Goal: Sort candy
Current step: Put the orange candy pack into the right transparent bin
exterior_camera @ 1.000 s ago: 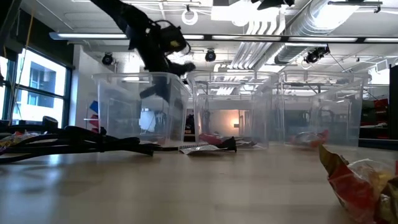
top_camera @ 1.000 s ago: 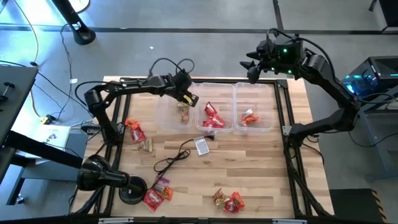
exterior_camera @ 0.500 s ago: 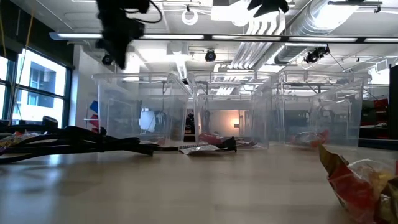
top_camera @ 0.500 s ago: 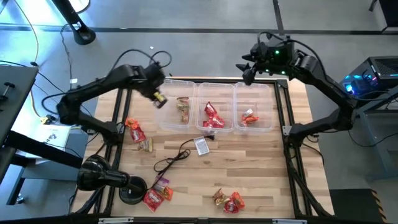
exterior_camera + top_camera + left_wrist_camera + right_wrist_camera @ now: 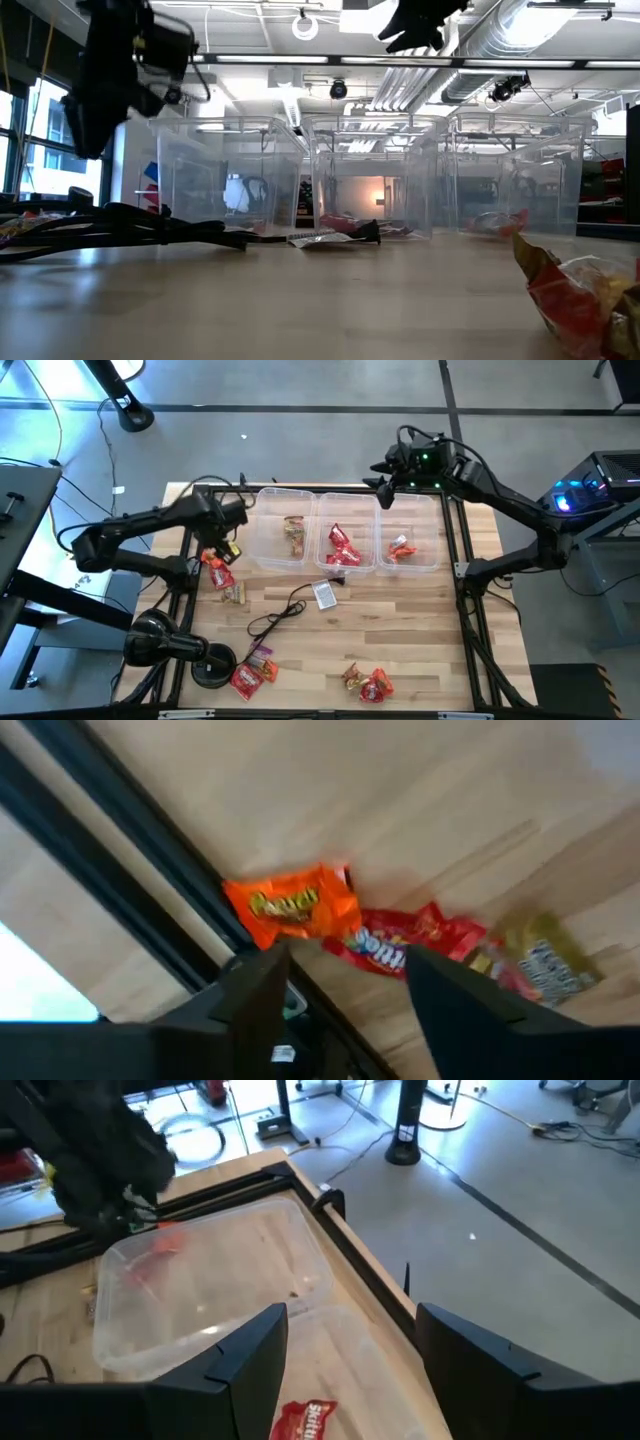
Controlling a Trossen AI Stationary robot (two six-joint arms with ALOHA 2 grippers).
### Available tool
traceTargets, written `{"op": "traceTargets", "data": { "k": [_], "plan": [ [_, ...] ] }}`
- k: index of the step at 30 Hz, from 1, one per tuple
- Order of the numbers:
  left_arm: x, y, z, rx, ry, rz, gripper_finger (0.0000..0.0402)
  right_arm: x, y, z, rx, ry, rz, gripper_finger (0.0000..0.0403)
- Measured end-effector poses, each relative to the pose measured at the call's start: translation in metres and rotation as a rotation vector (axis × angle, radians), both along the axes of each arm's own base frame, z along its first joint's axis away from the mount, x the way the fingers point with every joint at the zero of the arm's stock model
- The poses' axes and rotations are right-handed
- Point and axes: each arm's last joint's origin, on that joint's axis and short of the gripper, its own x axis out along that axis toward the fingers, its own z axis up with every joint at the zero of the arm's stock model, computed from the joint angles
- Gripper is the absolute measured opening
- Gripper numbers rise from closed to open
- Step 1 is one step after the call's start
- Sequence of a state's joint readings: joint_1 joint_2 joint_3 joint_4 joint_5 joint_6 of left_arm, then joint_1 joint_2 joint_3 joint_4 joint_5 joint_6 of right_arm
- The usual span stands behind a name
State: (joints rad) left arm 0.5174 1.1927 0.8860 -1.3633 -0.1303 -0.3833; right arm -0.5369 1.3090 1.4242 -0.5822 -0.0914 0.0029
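A wooden table (image 5: 400, 630) carries three clear plastic bins (image 5: 345, 530) in a row at its far side, with wrapped candy inside each and more candy (image 5: 217, 572) scattered on the wood near the left edge and along the near edge, plus a grey tag with a black cable (image 5: 322, 593) in the middle. The left gripper (image 5: 226, 548), fingers spread and holding nothing, hovers above the candy at the left edge beside the leftmost bin. The right gripper (image 5: 383, 488), also spread and empty, hangs above the table's far edge beside the rightmost bin
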Motion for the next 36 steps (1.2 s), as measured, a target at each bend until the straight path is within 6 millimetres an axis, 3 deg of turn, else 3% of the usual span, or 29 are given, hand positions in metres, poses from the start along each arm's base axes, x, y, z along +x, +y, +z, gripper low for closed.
{"op": "traceTargets", "data": {
  "k": [5,9,16,21,30,36],
  "plan": [
    [-0.005,-0.002,-0.044,-0.082,0.101,-0.017,0.0242,0.001,0.001,0.001,0.008,-0.017,0.031,0.0215],
    [-0.005,0.001,-0.065,-0.106,0.138,-0.003,0.0251,0.001,0.001,0.001,0.011,-0.019,0.037,0.0215],
    [-0.001,0.009,-0.070,-0.049,0.219,0.095,0.0251,0.001,0.001,0.001,0.030,-0.027,0.028,0.0215],
    [0.002,0.014,-0.073,-0.020,0.176,0.153,0.0250,0.002,0.003,0.001,0.034,-0.029,0.033,0.0215],
    [0.001,0.020,-0.082,-0.076,0.203,0.194,0.0250,0.003,0.005,0.000,0.057,-0.028,0.033,0.0215],
    [0.005,0.019,-0.067,-0.060,0.144,0.162,0.0250,0.004,0.006,0.000,0.053,-0.026,0.041,0.0215]
  ]
}}
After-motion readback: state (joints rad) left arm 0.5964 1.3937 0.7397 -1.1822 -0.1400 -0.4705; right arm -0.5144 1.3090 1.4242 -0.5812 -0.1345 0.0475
